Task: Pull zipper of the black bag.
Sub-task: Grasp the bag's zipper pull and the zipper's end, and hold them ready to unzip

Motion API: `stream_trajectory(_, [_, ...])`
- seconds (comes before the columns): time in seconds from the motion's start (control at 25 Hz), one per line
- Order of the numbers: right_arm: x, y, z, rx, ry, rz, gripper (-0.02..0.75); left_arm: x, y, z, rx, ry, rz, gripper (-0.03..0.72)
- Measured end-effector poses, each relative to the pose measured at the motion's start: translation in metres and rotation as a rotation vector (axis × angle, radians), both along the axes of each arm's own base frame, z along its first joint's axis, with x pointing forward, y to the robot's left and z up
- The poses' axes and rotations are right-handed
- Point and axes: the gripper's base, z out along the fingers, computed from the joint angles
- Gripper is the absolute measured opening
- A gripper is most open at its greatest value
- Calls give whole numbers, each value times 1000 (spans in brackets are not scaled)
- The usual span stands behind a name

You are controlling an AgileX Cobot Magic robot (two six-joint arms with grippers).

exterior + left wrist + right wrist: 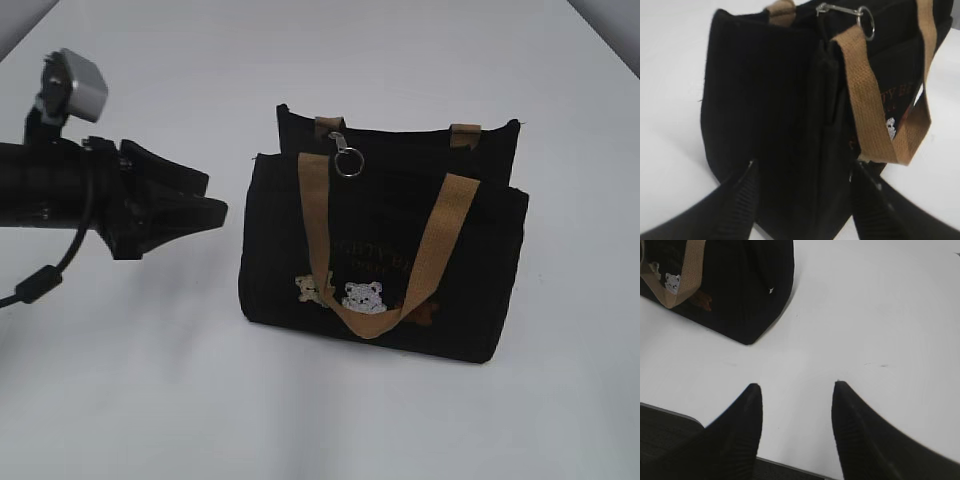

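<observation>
Left tool [205, 205]: jaws spread, nothing held, level with the end of the black bag [385, 250], apart from it. Zipper [345, 155]: beyond the tool, at the bag's near top corner, ring hanging free. Right tool [797, 395]: parted, empty, over bare counter [880, 315]. Zipper judged not gripped; pull outstanding.

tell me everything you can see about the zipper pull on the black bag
The zipper pull is a small silver metal tab with a round silver ring hanging from it. It sits at the top of the bag, near the bag's left end in the exterior view, just behind the front tan handle. The ring dangles against the black fabric. Nothing grips it: the left hand is apart from the bag, off to its left.
</observation>
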Motion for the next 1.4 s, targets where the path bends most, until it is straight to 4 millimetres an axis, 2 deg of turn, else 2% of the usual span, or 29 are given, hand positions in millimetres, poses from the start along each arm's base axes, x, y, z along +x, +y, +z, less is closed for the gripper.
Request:
stream_trajectory(0.36, [2, 4, 1, 7, 11, 48, 362, 23, -42, -23, 77, -33, -115, 449])
stream_trajectory(0.4, [5, 6, 2, -5, 26, 79, 362, 25, -47, -25, 80, -33, -125, 428])
stream_trajectory(0.48, [20, 12, 9, -36, 51, 165, 362, 28, -56, -25, 78, -42, -144, 303])
stream_trajectory(0.6, [60, 23, 27, -16, -9, 290, 362, 28, -61, -23, 76, -51, -158, 71])
stream_trajectory(0.72, [114, 30, 38, -27, -42, 366, 362, 28, -62, -23, 78, -53, -160, 65])
stream_trajectory(0.88, [195, 39, 33, -31, 34, 478, 362, 28, -62, -23, 79, -53, -159, 65])
stream_trajectory(1.04, [260, 51, 35, 30, 70, 539, 362, 28, -62, -23, 79, -53, -160, 65])
stream_trajectory(1.16, [291, 76, 30, 18, 99, 629, 362, 28, -62, -23, 79, -53, -160, 65])
stream_trajectory(1.28, [308, 109, 24, -36, 116, 736, 362, 28, -62, -23, 79, -53, -160, 65])
stream_trajectory(1.4, [321, 131, 14, -87, 133, 796, 362, 28, -62, -23, 79, -53, -160, 65])
